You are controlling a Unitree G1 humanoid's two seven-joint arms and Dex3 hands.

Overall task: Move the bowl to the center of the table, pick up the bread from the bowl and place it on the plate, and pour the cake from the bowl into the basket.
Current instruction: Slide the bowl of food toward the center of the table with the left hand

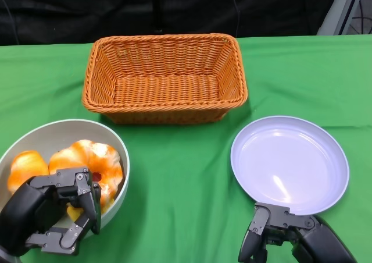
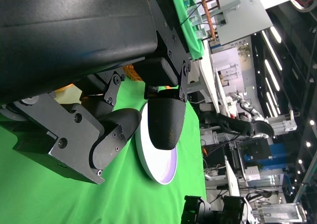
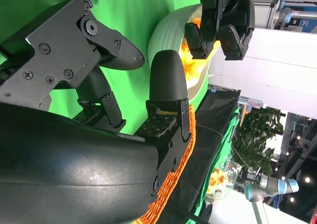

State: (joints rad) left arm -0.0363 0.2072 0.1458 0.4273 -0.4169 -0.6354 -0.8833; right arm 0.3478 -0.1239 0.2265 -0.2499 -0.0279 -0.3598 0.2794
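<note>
The white bowl (image 1: 35,136) sits at the table's near left and holds a round orange bun (image 1: 26,167) and a larger orange-and-white piece (image 1: 87,158) with a red spot. My left hand (image 1: 52,213) hovers over the bowl's near rim with its fingers apart and nothing in them; the right wrist view shows this left hand (image 3: 220,21) above the bowl (image 3: 171,28). The pale lilac plate (image 1: 290,164) lies at the right. My right hand (image 1: 290,237) is at the plate's near edge, fingers apart, holding nothing. The woven orange basket (image 1: 165,77) stands at the back centre.
A green cloth (image 1: 180,187) covers the table, with a bare strip between bowl and plate. Black curtain hangs behind the basket. The left wrist view shows the plate (image 2: 158,169) past my left hand's fingers (image 2: 166,120).
</note>
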